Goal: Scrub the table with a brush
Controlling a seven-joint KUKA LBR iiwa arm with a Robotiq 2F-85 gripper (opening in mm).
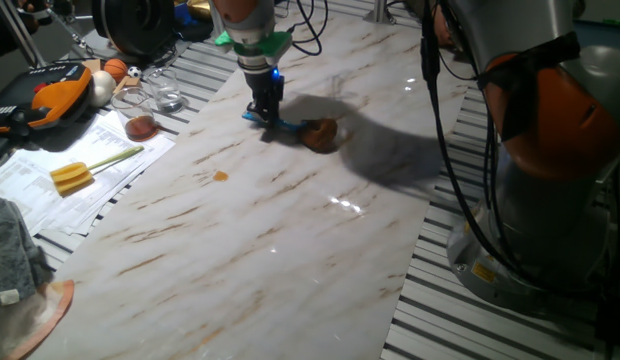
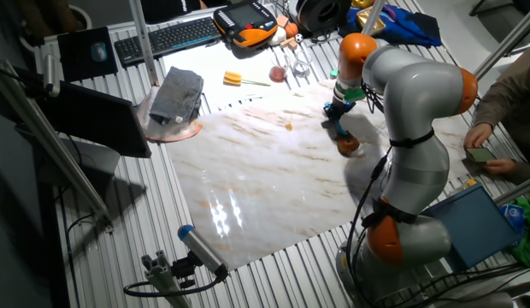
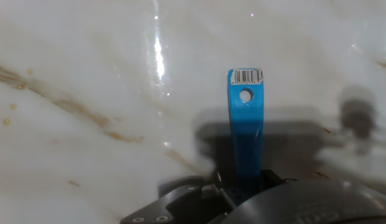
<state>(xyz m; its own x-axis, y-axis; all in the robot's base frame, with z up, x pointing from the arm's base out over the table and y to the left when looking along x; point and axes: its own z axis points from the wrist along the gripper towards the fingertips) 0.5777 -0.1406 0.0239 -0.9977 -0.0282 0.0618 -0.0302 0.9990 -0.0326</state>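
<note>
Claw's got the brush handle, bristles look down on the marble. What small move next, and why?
Probably drag the brush sideways across the table toward the small orange spot. The claw is shut on the blue handle, the bristle head rests on the slab, and that spot lies a short way off, unscrubbed.

A yellow-headed tool with a pale green handle [image 1: 86, 171] lay on white printed papers [image 1: 60, 190]. A clear glass with reddish contents [image 1: 138, 120] stood near. A folded grey cloth [image 2: 176, 94] rested on a round copper-coloured plate [image 2: 190, 131]. A black keyboard [image 2: 167, 37] and an orange-and-black handheld pendant [image 2: 245, 23] sat on the grey slatted metal surface [image 2: 273, 274].
</note>
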